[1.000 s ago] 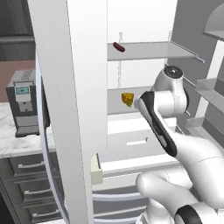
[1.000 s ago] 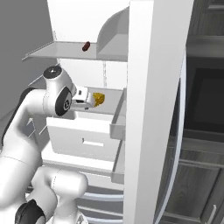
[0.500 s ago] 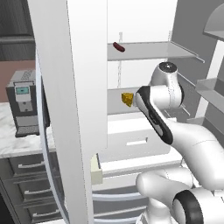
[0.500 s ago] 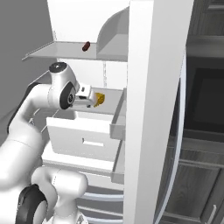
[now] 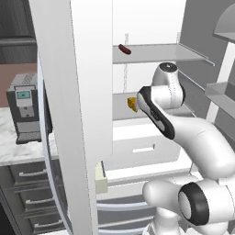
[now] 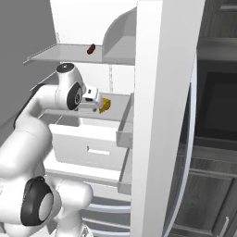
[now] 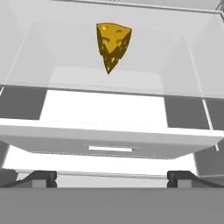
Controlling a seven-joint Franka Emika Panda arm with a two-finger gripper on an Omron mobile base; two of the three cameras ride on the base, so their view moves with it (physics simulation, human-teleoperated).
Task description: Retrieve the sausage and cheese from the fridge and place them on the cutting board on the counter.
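In the left base view, the fridge stood open, its door edge near the camera. The sausage lay on the upper shelf inside it. One shelf lower sat the cheese, its yellow edge showing just left of the arm's wrist, which hid the hand itself. Left of the fridge, a coffee machine stood on the counter.

In the right base view, the sausage again rested on the upper shelf of the fridge. Below it, the gripper reached in over the middle shelf, with the cheese just beyond its fingertips; whether they touched could not be told from this side.

In the hand view, the cheese sat on the clear shelf, wedge point toward the camera, well ahead of the gripper and slightly off its midline. The two fingertips stood wide apart with nothing between them. A white drawer lay beneath the shelf.
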